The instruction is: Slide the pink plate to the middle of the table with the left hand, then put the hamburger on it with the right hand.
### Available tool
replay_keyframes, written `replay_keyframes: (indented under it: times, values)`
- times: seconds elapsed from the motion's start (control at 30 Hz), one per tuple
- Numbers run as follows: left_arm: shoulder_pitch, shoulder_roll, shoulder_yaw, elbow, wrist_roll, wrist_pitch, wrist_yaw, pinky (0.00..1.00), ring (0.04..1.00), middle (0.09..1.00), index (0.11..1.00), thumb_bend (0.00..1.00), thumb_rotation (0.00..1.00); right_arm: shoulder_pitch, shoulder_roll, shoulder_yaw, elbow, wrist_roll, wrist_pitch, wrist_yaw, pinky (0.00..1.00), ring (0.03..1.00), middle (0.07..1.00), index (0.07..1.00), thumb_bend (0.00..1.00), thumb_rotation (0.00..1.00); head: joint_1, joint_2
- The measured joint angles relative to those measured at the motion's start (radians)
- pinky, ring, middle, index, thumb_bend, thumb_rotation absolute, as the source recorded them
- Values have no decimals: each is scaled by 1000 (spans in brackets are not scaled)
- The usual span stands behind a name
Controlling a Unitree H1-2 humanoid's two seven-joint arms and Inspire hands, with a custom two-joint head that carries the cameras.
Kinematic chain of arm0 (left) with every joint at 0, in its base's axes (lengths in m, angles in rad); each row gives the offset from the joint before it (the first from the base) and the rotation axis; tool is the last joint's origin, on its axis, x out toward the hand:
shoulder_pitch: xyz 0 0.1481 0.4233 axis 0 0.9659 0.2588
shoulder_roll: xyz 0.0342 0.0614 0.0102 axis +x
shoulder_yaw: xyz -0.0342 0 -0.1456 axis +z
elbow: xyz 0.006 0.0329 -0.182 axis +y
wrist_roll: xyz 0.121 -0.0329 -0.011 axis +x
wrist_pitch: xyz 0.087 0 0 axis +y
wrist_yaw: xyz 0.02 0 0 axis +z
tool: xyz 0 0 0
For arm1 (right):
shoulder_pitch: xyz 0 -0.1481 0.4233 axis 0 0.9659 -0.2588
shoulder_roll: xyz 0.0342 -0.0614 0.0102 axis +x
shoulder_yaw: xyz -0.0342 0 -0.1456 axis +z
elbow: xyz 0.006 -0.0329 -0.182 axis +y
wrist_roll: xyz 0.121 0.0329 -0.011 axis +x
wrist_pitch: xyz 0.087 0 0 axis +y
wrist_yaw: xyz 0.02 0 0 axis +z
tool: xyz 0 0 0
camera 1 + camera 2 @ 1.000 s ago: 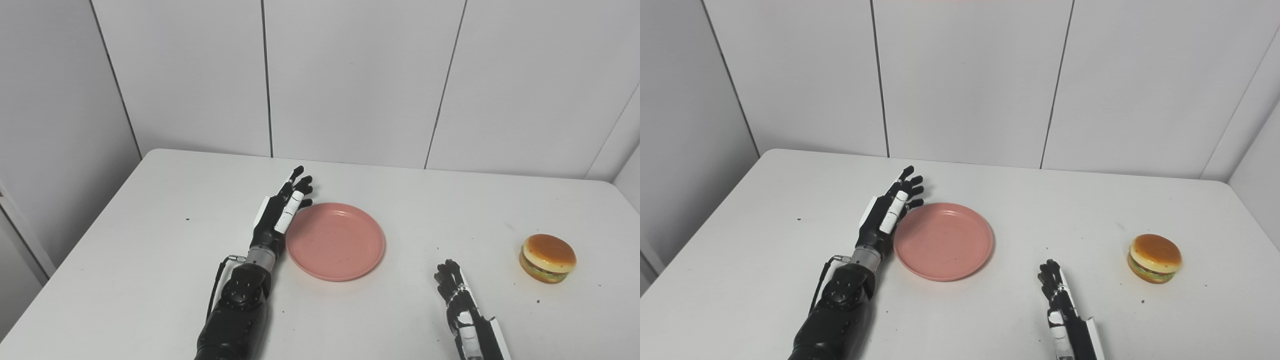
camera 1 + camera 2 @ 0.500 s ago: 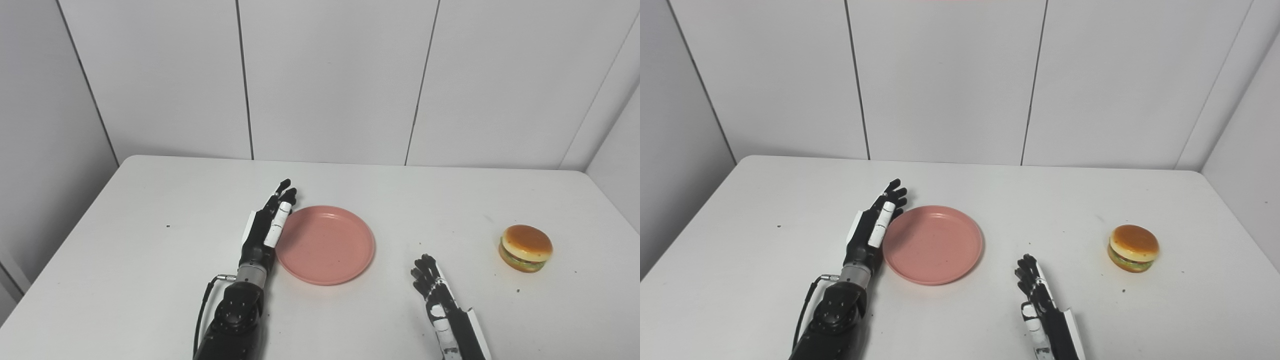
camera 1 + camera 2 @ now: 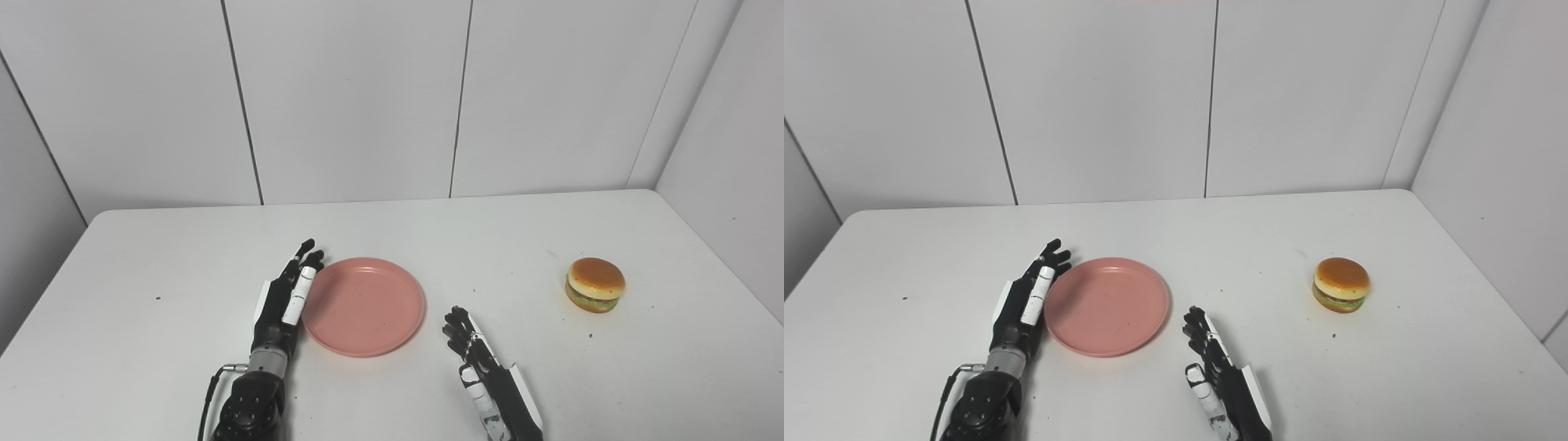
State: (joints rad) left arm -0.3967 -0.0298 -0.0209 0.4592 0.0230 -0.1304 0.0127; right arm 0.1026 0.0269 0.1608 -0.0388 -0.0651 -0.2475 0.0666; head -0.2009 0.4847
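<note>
Clearly, both views alike show left hand point(image 3: 288, 300) fingers extended beside pink plate point(image 3: 364, 305), right hand point(image 3: 474, 361) empty.

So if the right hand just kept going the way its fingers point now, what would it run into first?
Probably nothing. The right hand points away from the robot and slightly leftward, past the right rim of the pink plate. The hamburger sits well off to its right. Only bare table lies ahead, though depth is hard to judge.

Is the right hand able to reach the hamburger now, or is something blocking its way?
Probably yes. Only bare table lies between the open right hand and the hamburger. The pink plate lies on the hand's other side.
</note>
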Motion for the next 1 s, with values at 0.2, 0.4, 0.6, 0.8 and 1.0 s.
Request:
replay_keyframes:
  times: [0.2, 0.4, 0.6, 0.8, 1.0]
  values:
    - [2, 5, -3, -3, -1, 3, -15, 863, 879, 879, 879, 738, 913, -1, 2, 16, 4, -2, 0, -11, 963, 944, 952, 958, 796, 961, -25, 6]
    - [2, 6, -3, -2, -1, 4, -18, 863, 876, 877, 875, 777, 916, -2, 2, 19, 8, -11, -4, -23, 961, 952, 963, 962, 777, 976, -31, 6]
    - [-5, 6, -2, 15, -7, 2, -19, 874, 879, 876, 879, 802, 913, -4, 2, 21, 27, -97, -54, -69, 936, 949, 956, 955, 775, 993, -43, 2]
    - [-30, 10, 2, 55, -22, -5, -33, 892, 894, 893, 890, 779, 932, -1, 7, -4, 6, -138, -61, -125, 896, 934, 933, 943, 766, 955, -71, -3]
    - [-50, 11, 24, 87, -44, -8, -42, 892, 902, 887, 892, 767, 939, 1, 5, -41, -153, -238, -6, -166, 852, 938, 951, 954, 803, 957, -86, -6]
